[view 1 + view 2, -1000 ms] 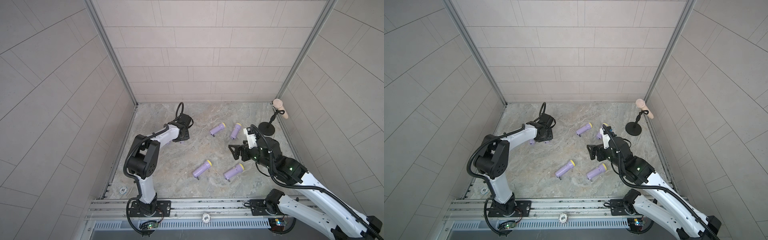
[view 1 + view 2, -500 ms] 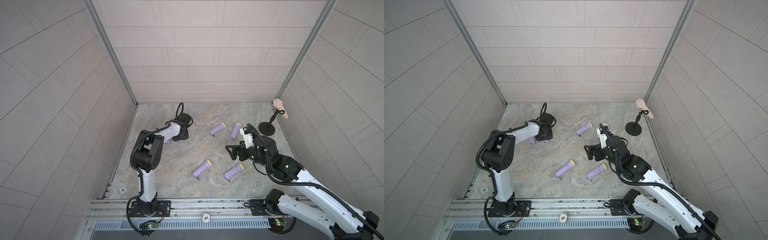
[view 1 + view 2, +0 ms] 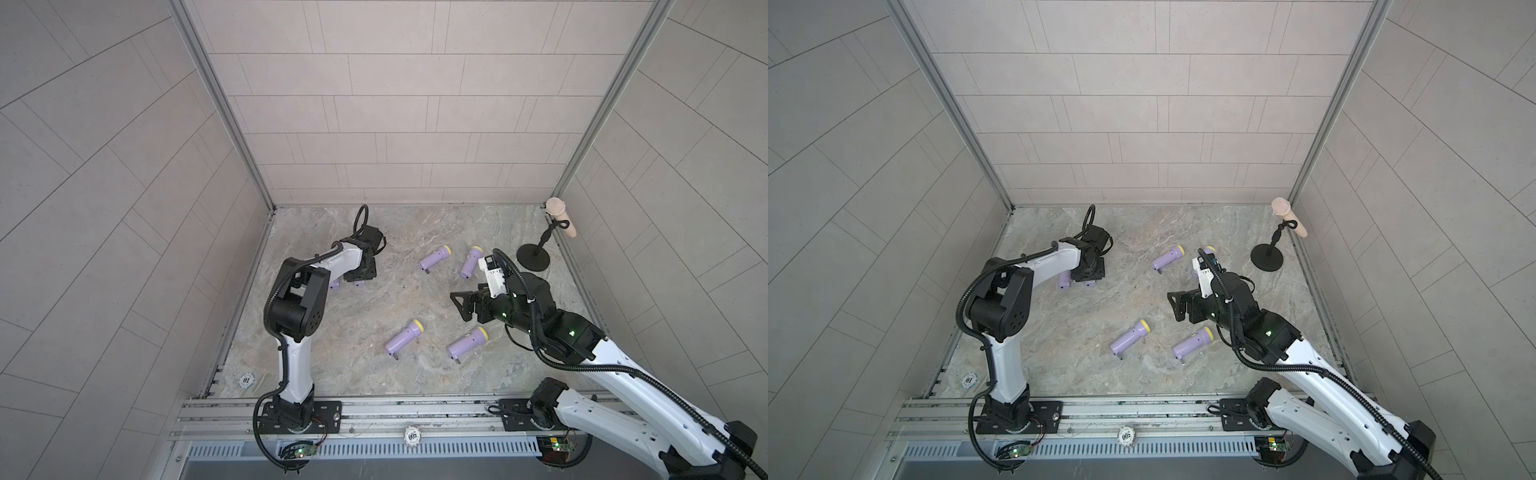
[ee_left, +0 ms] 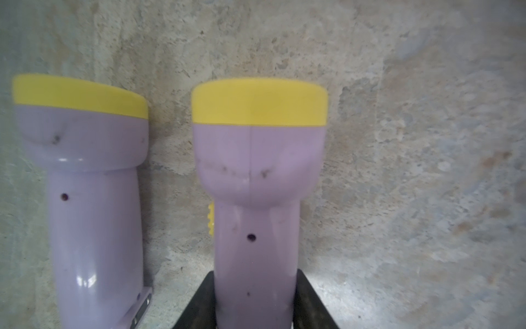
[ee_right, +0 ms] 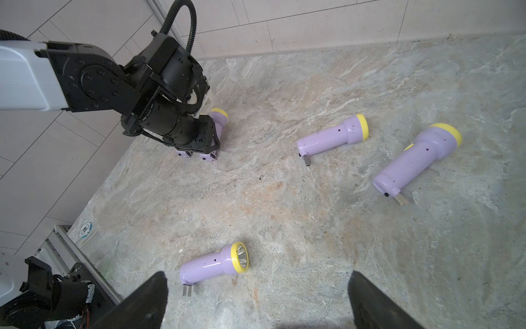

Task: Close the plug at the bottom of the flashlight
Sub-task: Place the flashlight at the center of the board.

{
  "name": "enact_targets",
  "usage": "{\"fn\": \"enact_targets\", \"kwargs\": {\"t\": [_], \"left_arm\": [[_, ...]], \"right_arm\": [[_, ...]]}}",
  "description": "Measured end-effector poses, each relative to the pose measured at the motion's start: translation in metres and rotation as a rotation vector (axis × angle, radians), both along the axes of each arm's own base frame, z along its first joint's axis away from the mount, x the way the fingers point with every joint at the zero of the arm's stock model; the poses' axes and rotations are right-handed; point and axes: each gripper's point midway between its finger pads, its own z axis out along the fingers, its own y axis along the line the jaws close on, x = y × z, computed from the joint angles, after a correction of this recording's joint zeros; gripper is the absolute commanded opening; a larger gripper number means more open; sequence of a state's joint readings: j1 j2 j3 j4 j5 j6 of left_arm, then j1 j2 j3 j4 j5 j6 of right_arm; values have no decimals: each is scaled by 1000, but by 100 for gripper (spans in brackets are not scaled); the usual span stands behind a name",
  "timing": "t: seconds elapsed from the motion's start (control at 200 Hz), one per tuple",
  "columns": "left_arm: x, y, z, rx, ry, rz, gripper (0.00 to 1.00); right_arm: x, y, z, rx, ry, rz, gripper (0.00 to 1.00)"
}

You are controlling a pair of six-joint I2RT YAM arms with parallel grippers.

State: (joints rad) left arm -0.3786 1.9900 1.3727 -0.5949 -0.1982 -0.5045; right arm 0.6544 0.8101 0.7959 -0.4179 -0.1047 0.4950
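Your left elbow [image 3: 297, 303] has shifted. Left gripper [image 4: 254, 302] clamps one flashlight [image 4: 256, 171], right gripper [image 3: 460, 307] gapes empty: release gently, without nudging its neighbour [image 4: 94, 199].

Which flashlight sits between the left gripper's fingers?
The flashlight centred in the left wrist view: black fingers flank its handle. The neighbouring flashlight lies beside it, outside them.

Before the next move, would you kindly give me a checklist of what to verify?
1. Left gripper shut on the purple plastic flashlight with a yellow head: ok.
2. Right gripper open: ok.
3. Neighbouring purple flashlight apart from the held one: ok.
4. Held flashlight's bottom plug folded shut: cannot tell, too small.
5. Right gripper near that plug: not ok, it hovers apart.
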Motion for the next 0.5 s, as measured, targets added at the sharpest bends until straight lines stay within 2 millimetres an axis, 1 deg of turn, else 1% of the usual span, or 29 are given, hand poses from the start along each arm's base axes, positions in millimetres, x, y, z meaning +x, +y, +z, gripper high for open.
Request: {"fn": "enact_targets", "kwargs": {"t": [0.4,0.5], "left_arm": [[3,1,-2,20,17,-12,0],[3,1,-3,23,18,-18,6]], "right_arm": [[0,0,0,3,2,0,100],[0,1,0,3,2,1,100]]}}
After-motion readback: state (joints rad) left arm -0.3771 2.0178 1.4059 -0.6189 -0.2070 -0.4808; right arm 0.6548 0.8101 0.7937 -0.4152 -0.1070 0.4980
